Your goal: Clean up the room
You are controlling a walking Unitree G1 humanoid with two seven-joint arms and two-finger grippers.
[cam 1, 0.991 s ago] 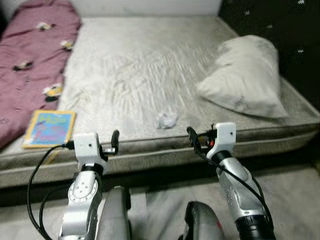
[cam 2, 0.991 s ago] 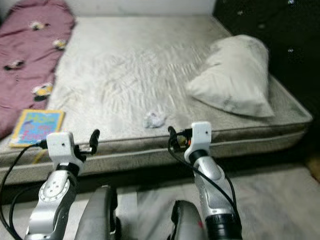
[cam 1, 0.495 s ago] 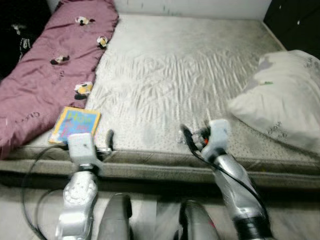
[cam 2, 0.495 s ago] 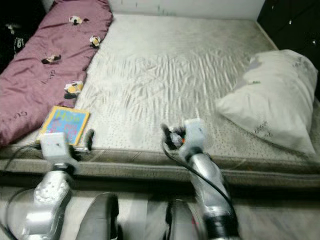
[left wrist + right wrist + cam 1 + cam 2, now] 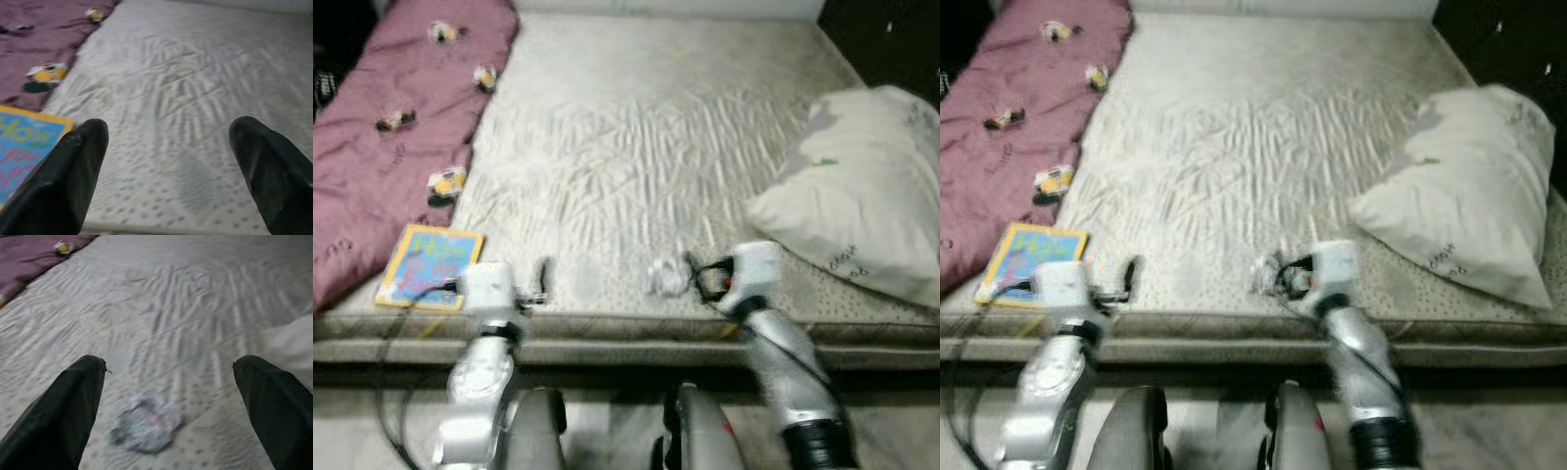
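We stand at the foot of the bed (image 5: 636, 127), whose pale mattress takes most of the head-camera frame. A maroon blanket (image 5: 382, 127) with small cartoon patches runs down the left side of the frame, and a white pillow (image 5: 862, 215) lies at the right edge. A blue and yellow book (image 5: 426, 264) rests at the lower left, on the mattress just beside the blanket.

We judge the step in hand to be the approach to a piece of litter: a small crumpled paper wad (image 5: 668, 278) sits near the front edge of the mattress, low and centre in the frame. Our right gripper (image 5: 697, 277) hovers just beside it with fingers spread wide and nothing held; in the right wrist view the wad (image 5: 146, 423) lies between the two black fingers (image 5: 58, 411), a little ahead of them. Our left gripper (image 5: 542, 279) is also spread wide and empty, held over the mattress edge near the book.

The next move, we think, calls for easing the right gripper forward and down until the fingers straddle the wad, then closing gently. The frames are blurred, so contact is uncertain.

We can make out no bin, basket or other container.
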